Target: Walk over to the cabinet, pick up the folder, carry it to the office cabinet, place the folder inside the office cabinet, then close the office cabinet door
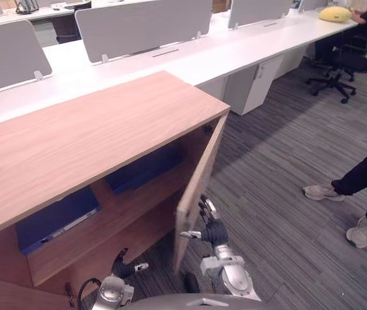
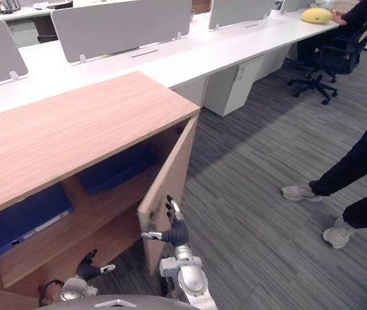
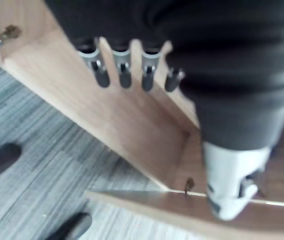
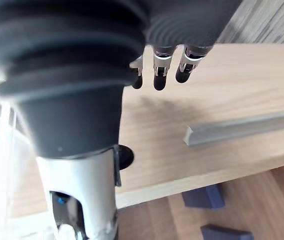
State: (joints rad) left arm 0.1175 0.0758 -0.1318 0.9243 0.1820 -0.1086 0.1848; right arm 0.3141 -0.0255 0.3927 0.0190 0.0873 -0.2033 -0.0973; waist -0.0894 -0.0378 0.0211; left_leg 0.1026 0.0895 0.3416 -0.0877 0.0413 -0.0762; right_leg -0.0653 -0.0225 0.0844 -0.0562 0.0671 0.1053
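Standing ajar in the middle of the left eye view, the door point(image 1: 196, 187) of the office cabinet point(image 1: 86, 135) angles out towards the lower centre of the frame. The right hand point(image 1: 210, 225) is raised just beside the door's outer face, near its free edge, with fingers straight and loosely spread, holding nothing. In the right wrist view its fingertips point(image 4: 159, 75) point at the wood panel near the grey handle point(image 4: 239, 127); whether they touch the wood cannot be told. The left hand point(image 1: 128, 267) hangs low at the bottom, left of centre, before the cabinet's lower compartment, its fingers point(image 3: 122, 72) relaxed and empty over the carpet.

A blue folder point(image 1: 57, 219) lies flat on the shelf inside the cabinet, at the lower left of the frame, up and to the left of the left hand and well apart from both hands. A second blue folder point(image 1: 143, 169) lies further right on the same shelf, behind the open door, which stands between it and the right hand.

A long white counter point(image 1: 235, 45) crosses the upper part of the frame, and a person's legs point(image 1: 364, 174) stand on the carpet at the right edge.
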